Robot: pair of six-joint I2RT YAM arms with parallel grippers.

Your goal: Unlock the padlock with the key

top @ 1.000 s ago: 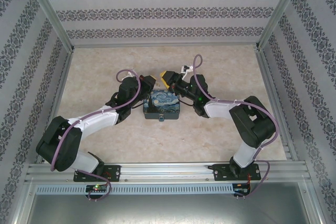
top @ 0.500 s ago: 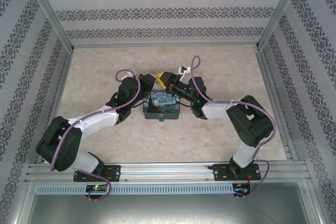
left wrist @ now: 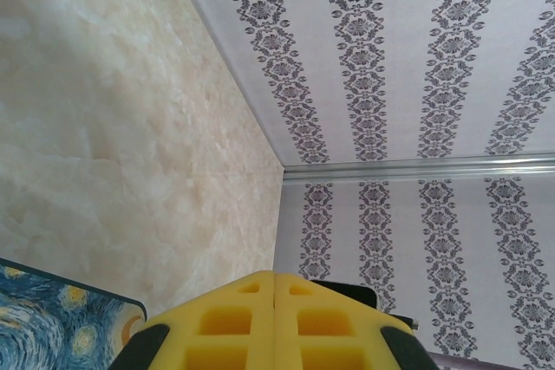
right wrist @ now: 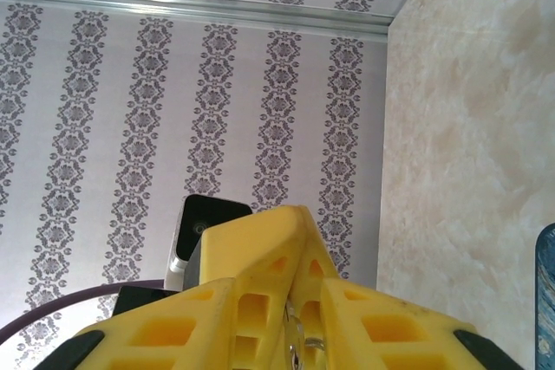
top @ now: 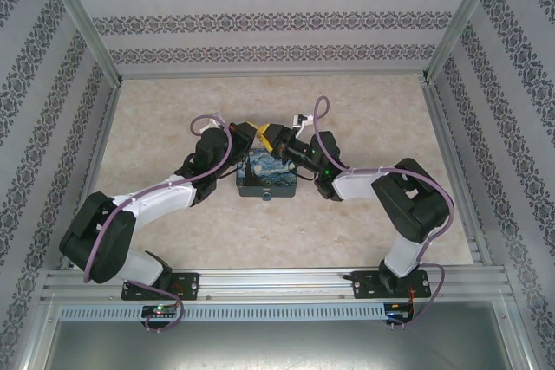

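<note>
Two arms crowd the far edge of the painted tin box (top: 269,172) on the marbled table (top: 173,240), inside patterned walls (top: 277,23). With the wrists this close, the likeliest mishap is the arms knocking together as either one swings round.

The box stands between the grippers and their target. The padlock (top: 266,197), a tiny blue speck, appears to hang at the middle of the box's near face, well apart from both grippers. Whichever gripper reaches for it must pass over or round the lid. Nothing visibly pins the box, so a nudge could slide it and carry the lock off line.

The left gripper (left wrist: 274,279) has its yellow fingers pressed flat together with a small silvery piece held between them. A corner of the box lies just beside it.

The right gripper (right wrist: 301,218) is still open around the same silvery piece, probably the key (right wrist: 299,351). The left gripper's hold looks thin, so the key could twist or slip out when pushed against the keyhole.
</note>
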